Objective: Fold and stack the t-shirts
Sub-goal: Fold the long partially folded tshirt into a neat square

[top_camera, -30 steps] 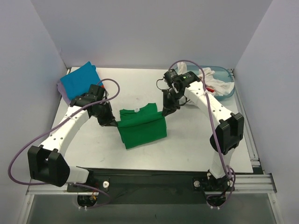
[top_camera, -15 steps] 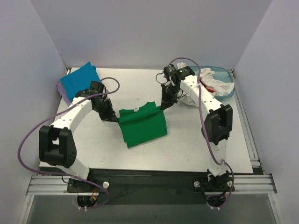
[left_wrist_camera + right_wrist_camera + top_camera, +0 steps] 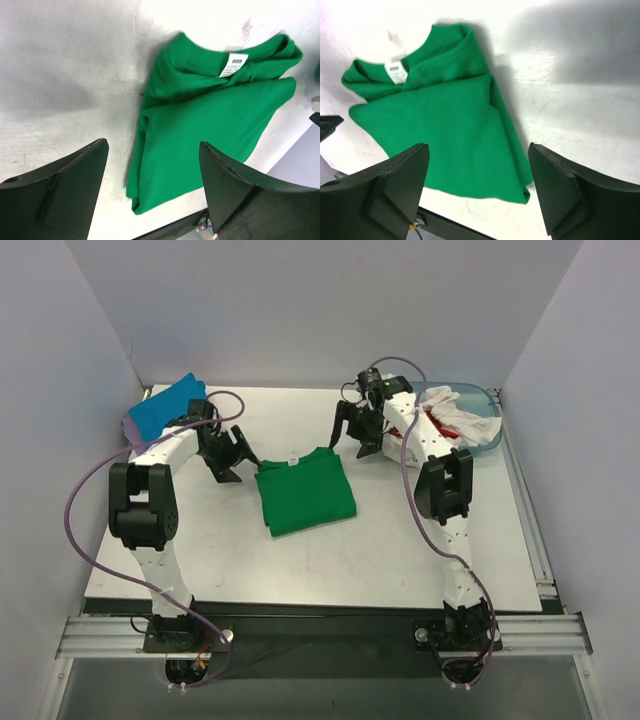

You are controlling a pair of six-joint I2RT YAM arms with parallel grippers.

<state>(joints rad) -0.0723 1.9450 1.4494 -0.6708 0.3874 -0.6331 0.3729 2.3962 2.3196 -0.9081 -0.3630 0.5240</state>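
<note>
one folded green t-shirt [image 3: 305, 492] lies collar-far, long axis roughly near-to-far; left gripper [image 3: 152, 145] and right gripper [image 3: 477, 147] both released.

Open table [image 3: 330, 570] rings green t-shirt [image 3: 305, 490]; tub [image 3: 488, 432] far right.

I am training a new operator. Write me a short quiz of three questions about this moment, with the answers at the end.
1. True or false: the left gripper is shut on the green t-shirt.
2. Where is the blue t-shirt? A: at the far left corner of the table. B: at the near right corner. C: on top of the green t-shirt.
3. Missing word: the right gripper is ___ (open or shut).

Key: 1 false, it is open and the shirt lies folded on the table; 2 A; 3 open.
</note>
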